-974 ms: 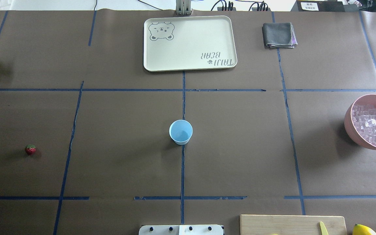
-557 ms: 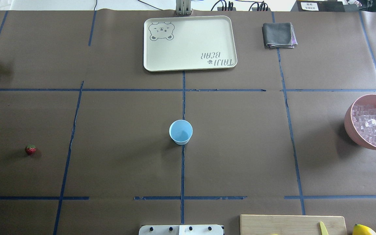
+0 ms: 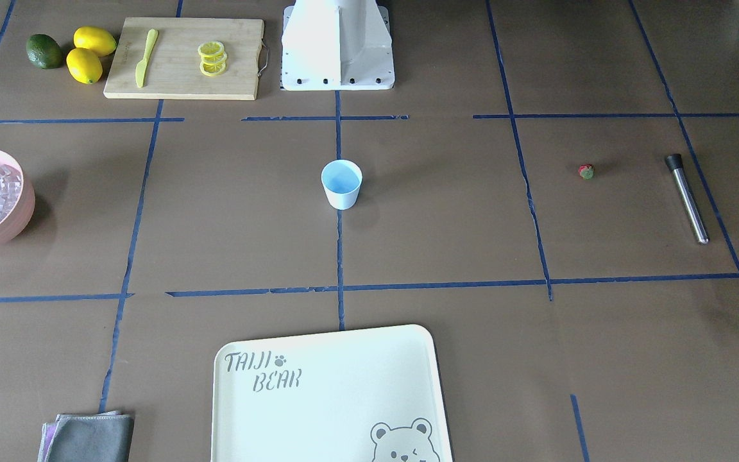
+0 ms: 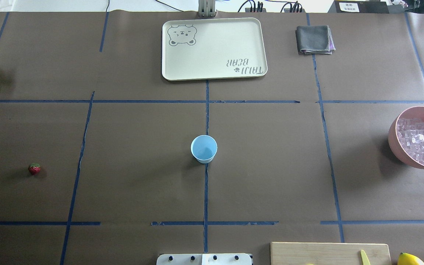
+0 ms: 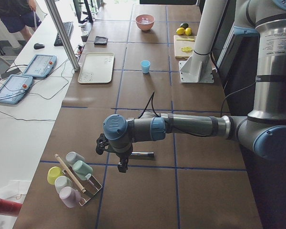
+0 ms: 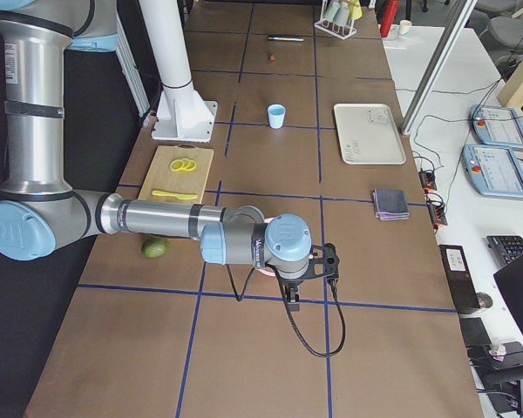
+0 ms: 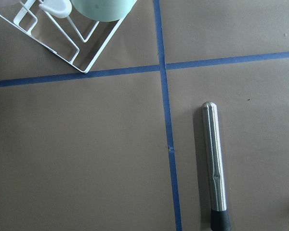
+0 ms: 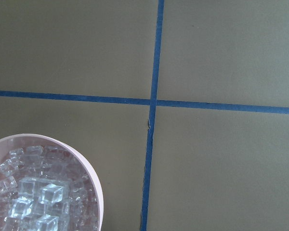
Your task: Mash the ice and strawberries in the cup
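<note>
cup (image 4: 204, 149) stood upright and empty at the middle of the table (image 4: 138, 147), on a blue tape line, with nothing near it. it looked light and thin-walled, so a push from above would probably tip or slide it. the best hold was likely across the wall below the rim.

ice (image 4: 420, 141) lay heaped in the pink bowl (image 4: 394, 143) at the far right edge in the overhead view, well apart from the cup. the cubes looked hard, smooth and probably slippery. a pinch across two flat faces of one top cube seemed safest.

strawberry (image 4: 34, 169) sat alone far to the left, also well apart from the cup. it was small, round and likely soft, so it could roll or bruise. a light squeeze across its red body would suit it.

steel muddler (image 3: 686, 197) lay flat beyond the berry, at the left edge. it looked stiff and slick, best taken around mid-shaft.

left gripper (image 5: 122, 164) hung over the muddler's end of the table, and right gripper (image 6: 292, 294) hung beside the bowl. both showed only in the side views, so i could not tell how their jaws stood. neither held anything i could see. by my reading, no ingredient had reached the cup yet.
</note>
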